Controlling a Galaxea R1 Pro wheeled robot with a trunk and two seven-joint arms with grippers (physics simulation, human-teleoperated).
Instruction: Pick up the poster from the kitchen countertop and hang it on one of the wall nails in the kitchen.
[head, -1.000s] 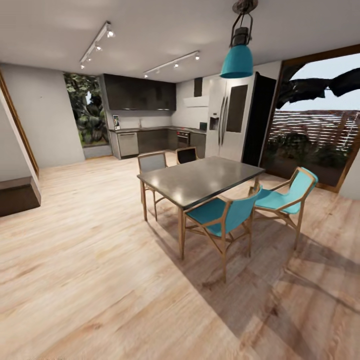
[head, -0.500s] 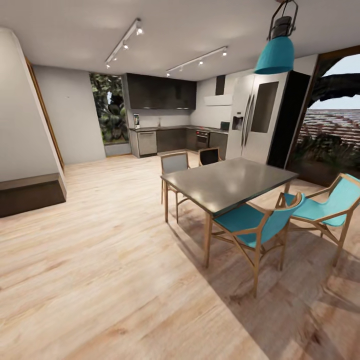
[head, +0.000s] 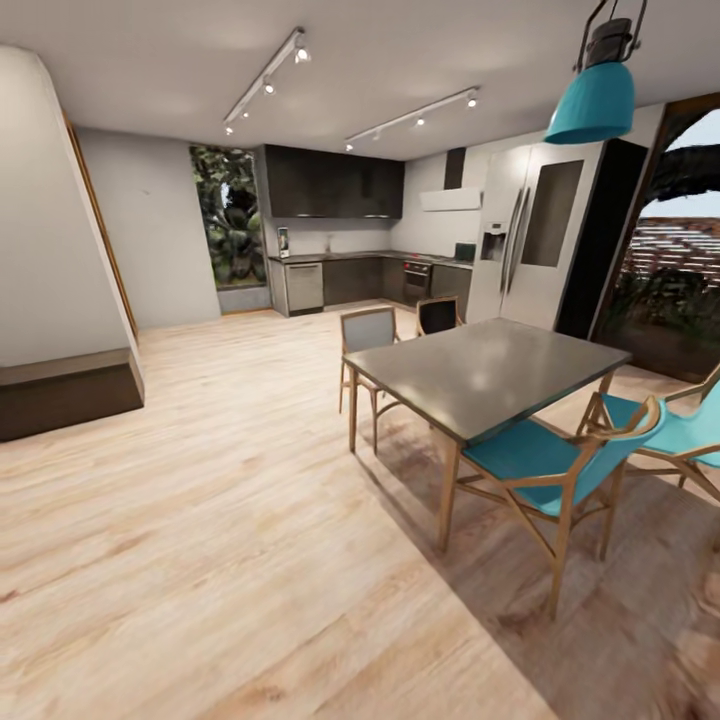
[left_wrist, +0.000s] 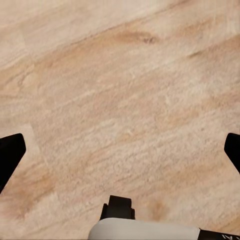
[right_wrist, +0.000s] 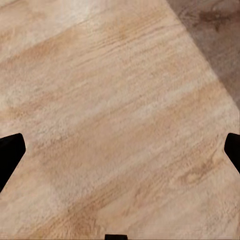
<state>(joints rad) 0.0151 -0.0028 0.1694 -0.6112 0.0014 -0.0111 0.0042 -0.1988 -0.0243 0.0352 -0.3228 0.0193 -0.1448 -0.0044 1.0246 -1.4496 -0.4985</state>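
A wide room of pale wood floor (head: 200, 560), with the kitchen far at the back and a dining set to the right.

Since the earlier pictures the whole view has slid rightward (the camera turned, not the furniture), so the white wall (head: 45, 220) at the left edge now takes more of the scene and the dining table (head: 490, 372) sits nearer the right edge. The poster (head: 284, 242) stands small and upright at the left end of the kitchen countertop (head: 345, 257), beside the window (head: 228, 230). A broad open strip of floor runs between the dark step (head: 65, 392) and the table's near-left corner toward the kitchen. The teal chair (head: 545, 470) juts from the table's front edge. Left gripper (left_wrist: 120, 157) and right gripper (right_wrist: 120, 155) hang over bare floor, fingers spread wide, holding nothing.
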